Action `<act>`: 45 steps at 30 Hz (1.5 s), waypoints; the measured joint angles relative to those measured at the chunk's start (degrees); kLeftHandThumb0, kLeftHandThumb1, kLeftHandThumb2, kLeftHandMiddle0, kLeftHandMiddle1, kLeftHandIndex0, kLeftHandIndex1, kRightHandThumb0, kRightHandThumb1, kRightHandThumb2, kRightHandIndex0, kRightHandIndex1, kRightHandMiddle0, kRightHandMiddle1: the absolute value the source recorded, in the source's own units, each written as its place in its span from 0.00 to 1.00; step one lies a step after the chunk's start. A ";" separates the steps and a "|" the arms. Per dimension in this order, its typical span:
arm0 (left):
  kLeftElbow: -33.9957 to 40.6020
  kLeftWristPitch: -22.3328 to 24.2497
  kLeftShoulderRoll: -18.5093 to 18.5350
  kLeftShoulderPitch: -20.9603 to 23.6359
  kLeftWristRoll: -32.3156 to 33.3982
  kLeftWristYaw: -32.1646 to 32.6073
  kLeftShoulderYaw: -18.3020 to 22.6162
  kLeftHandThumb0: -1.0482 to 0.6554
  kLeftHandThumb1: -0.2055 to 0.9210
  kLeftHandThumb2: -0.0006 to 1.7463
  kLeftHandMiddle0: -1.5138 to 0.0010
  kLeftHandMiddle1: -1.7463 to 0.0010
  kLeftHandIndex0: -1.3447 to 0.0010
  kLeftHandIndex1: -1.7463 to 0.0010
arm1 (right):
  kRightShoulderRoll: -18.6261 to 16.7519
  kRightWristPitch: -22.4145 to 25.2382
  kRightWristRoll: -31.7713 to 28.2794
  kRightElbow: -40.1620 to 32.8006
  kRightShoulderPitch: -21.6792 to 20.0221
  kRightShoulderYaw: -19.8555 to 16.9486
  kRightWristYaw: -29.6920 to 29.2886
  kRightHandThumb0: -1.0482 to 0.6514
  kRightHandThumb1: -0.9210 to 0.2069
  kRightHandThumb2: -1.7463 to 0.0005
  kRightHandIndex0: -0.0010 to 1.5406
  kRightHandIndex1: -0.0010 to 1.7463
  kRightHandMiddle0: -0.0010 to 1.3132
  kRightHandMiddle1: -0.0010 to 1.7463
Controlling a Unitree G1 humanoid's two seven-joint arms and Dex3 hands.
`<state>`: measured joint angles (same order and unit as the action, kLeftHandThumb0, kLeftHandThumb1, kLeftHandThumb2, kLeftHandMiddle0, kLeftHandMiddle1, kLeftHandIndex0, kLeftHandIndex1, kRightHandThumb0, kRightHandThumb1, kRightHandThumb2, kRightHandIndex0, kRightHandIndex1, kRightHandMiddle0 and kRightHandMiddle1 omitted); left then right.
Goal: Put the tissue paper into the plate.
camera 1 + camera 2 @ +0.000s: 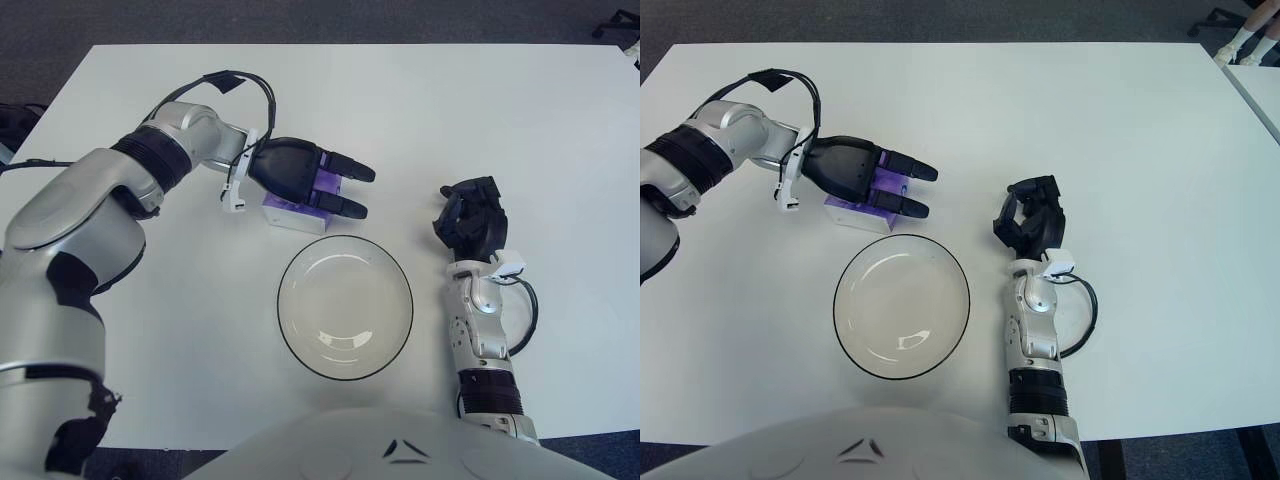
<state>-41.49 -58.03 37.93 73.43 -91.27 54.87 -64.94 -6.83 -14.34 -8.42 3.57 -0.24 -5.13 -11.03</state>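
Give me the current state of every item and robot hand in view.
Purple-and-white tissue paper pack: on the table, outside the plate, under the left robot hand.
Clear black-rimmed glass plate: empty.
Left robot hand: fingers over the pack.
Right robot hand: curled, idle, right of the plate.

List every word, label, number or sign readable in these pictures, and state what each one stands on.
No readable text anywhere.
Purple-and-white tissue paper pack, under the black left hand: no legible print shows.
Clear round plate with a dark rim: no marking.
Small white tag at the wrist of the black right hand: nothing legible.
Pale robot torso at the bottom edge: a small dark triangular mark, a shape only, no letters.
White table: plain.
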 measured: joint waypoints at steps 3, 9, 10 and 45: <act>-0.81 0.54 -0.17 -0.22 0.43 -0.31 -0.12 0.66 0.54 0.78 1.00 1.00 1.00 1.00 | 0.00 0.00 0.00 -0.40 0.52 -0.03 -0.39 0.39 0.25 0.48 0.41 0.84 0.28 1.00; -3.47 3.08 -1.46 -1.32 1.76 -2.35 -0.09 0.46 0.54 0.65 1.00 1.00 1.00 1.00 | -0.01 0.08 0.00 -1.27 1.50 -0.16 -1.18 0.39 0.23 0.49 0.41 0.83 0.27 1.00; -4.12 3.51 -1.82 -1.53 2.22 -2.66 -0.05 0.42 0.56 0.62 1.00 1.00 1.00 1.00 | -0.01 0.10 0.00 -1.40 1.63 -0.18 -1.28 0.39 0.23 0.49 0.41 0.83 0.27 1.00; -28.28 12.55 -11.81 -4.39 14.06 4.52 -1.48 0.18 0.70 0.47 1.00 1.00 1.00 1.00 | 0.25 1.76 -2.45 -6.77 7.62 -2.05 -1.48 0.39 0.25 0.48 0.42 0.85 0.28 1.00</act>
<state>-69.76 -45.48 26.12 69.04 -77.20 59.39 -66.42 -6.58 -12.58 -10.88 -3.20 7.37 -7.17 -12.51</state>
